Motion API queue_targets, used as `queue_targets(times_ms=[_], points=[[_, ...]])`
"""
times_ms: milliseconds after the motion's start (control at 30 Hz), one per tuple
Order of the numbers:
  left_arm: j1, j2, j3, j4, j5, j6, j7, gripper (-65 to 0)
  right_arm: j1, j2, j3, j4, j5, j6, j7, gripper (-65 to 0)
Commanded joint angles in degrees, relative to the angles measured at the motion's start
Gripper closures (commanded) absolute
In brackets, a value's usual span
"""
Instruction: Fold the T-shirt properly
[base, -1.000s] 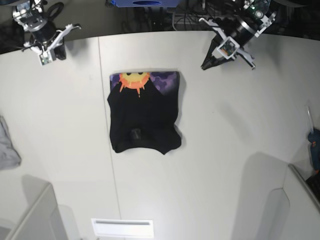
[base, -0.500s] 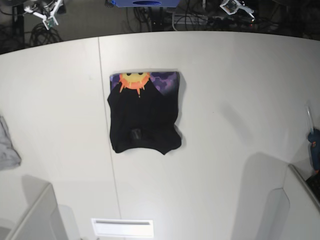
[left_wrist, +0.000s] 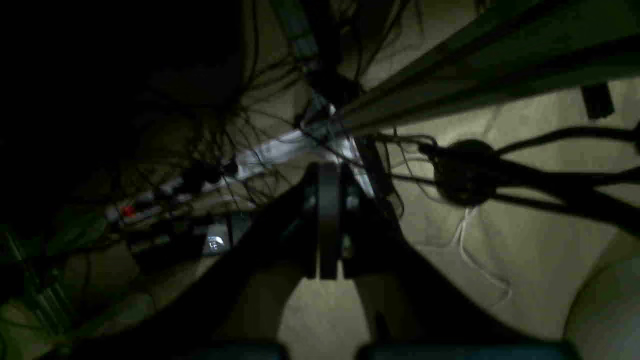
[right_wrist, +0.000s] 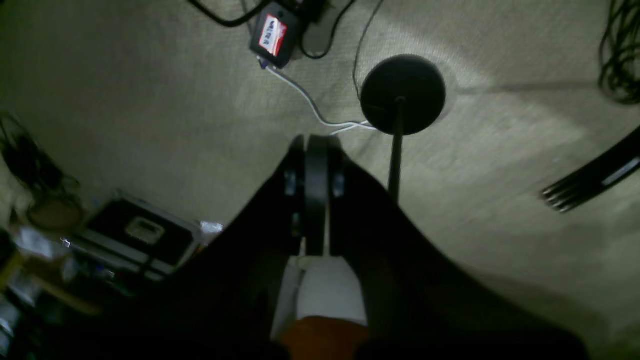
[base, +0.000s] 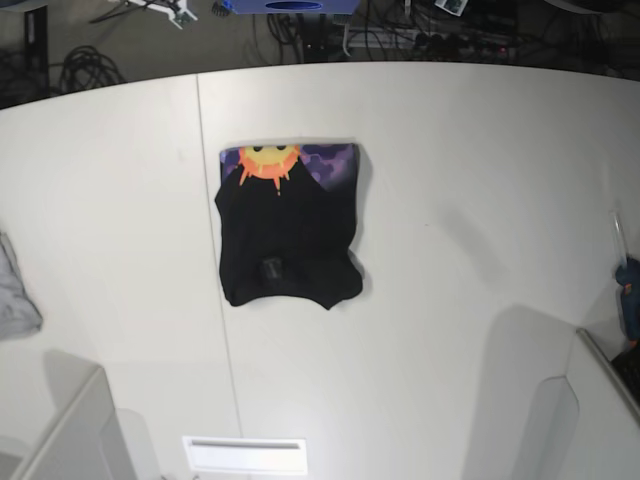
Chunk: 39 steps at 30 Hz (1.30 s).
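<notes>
Left gripper (left_wrist: 327, 220): jaws pressed together on nothing, pointed off the table at a dim floor strewn with cables (left_wrist: 210, 150).
Right gripper (right_wrist: 315, 195): likewise closed and empty, looking down on carpet, a round black stand base (right_wrist: 403, 94) and a small adapter (right_wrist: 272, 34) with a red-and-white label.
T-shirt (base: 288, 235): lies alone near the middle of the white table (base: 460, 200), folded into a compact black block; the orange sun on purple shows along its far edge, and the near hem bulges unevenly at both corners.
Small grey cloth (base: 14, 290): at the table's edge, well apart from the shirt.
Handling: soft, light and limp cloth, likely to sag and drag rather than hold shape; a pinch at a corner or along a folded edge, both layers together, looks the safest hold.
Task status: the fold appears essentially done, though the near edge is not square.
Change: a second ago both arms hung over the table's far corners; they have since pulled back to the far edge of the overhead view, while the shirt has not shifted.
</notes>
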Motion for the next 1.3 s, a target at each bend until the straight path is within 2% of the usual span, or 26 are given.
queue_targets(times_ms=[0, 167, 333, 433, 500, 600, 667, 767, 833, 1067, 1267], points=[[-0.29, -0.24, 1.57, -1.37, -0.09, -0.69, -0.99, 0.0, 0.63, -0.16, 0.03, -2.14, 0.42, 0.25, 1.11, 0.0], [-9.69, -0.15, 7.02, -17.1, -0.09, -0.69, -0.99, 0.0, 5.81, -4.73, 0.3, -15.85, 0.51, 0.25, 6.03, 0.0], [-18.57, 0.03, 14.5, -32.84, -0.18, -0.69, -0.99, 0.0, 6.78, -9.3, 0.3, -25.78, 0.59, 0.25, 12.27, 0.0], [-23.06, 0.2, 16.96, -41.1, -0.44, -0.69, -1.96, 0.0, 8.71, -12.55, 0.3, -34.75, 0.51, 0.25, 19.4, 0.0], [-24.82, 0.29, 17.49, -46.55, -0.18, -0.69, -7.23, 0.0, 11.7, -14.75, 0.3, -43.54, 0.51, 0.25, 25.37, 0.0], [-28.95, 0.55, 17.84, -57.19, -0.18, -0.69, -13.38, 0.0, 16.45, -17.91, 0.3, -57.52, 0.59, 0.25, 37.24, 0.0], [-31.94, 1.17, 17.84, -62.55, -0.18, -0.69, -13.82, 0.0, 18.65, -19.5, 0.3, -64.03, 0.68, 0.25, 43.75, 0.0], [-33.08, 0.82, 17.31, -63.26, -0.62, -0.69, -13.82, 0.0, 20.85, -20.29, 0.3, -67.89, 0.77, 0.08, 48.58, 0.0], [-33.08, 0.47, 17.31, -62.29, -0.62, -0.69, -13.91, 0.0, 21.64, -20.38, 0.82, -67.89, 0.86, -0.01, 48.49, 0.0], [-33.69, 0.2, 17.49, -61.85, -0.62, -0.69, -14.09, 0.0, 23.66, -20.38, 11.02, -67.89, 0.68, -0.01, 47.09, 0.0], [-35.54, 0.38, 17.57, -61.85, -0.62, -0.69, -13.65, 0.0, 23.66, -20.2, 11.46, -67.89, 0.59, -0.01, 47.09, 0.0]])
